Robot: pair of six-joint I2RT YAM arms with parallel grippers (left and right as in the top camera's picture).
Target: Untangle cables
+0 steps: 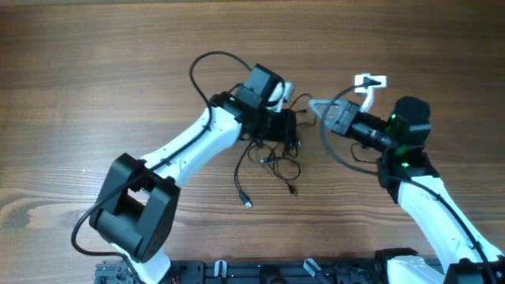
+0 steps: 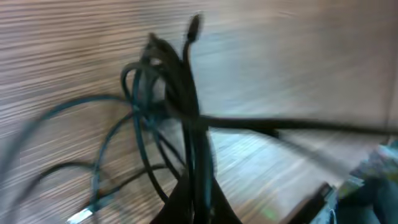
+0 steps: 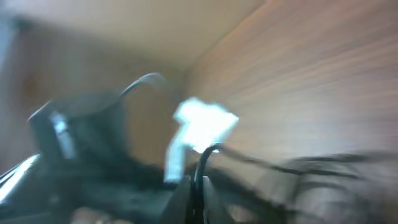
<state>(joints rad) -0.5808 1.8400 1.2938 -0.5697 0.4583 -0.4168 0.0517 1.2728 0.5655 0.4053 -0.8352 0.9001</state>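
The cables point(image 1: 272, 150) lie as one small knotted bundle near the middle of the tabletop point(image 1: 95, 79), between the two arms. Two loose tails run out of the bundle toward the robot's side, and one of them ends in a small plug point(image 1: 248, 204). The left end effector point(image 1: 280, 126) is directly over the knot, so the left arm is the nearer one. The right end effector point(image 1: 316, 106) is just beside the bundle on its right side and points toward it. In the left wrist view one strand point(image 2: 298, 124) goes out straight and tight from the knot to the right, so the line that matters runs from one end effector to the other, across the tabletop. The left end effector is closed together on several strands, which rise from between its fingers. The right wrist view is much blurred, but a dark cord point(image 3: 202, 165) comes up from the closed fingertips, so I judge that the right end effector is also clamped on a cable. The next move probably needs the two arms to pull apart along this tight strand.
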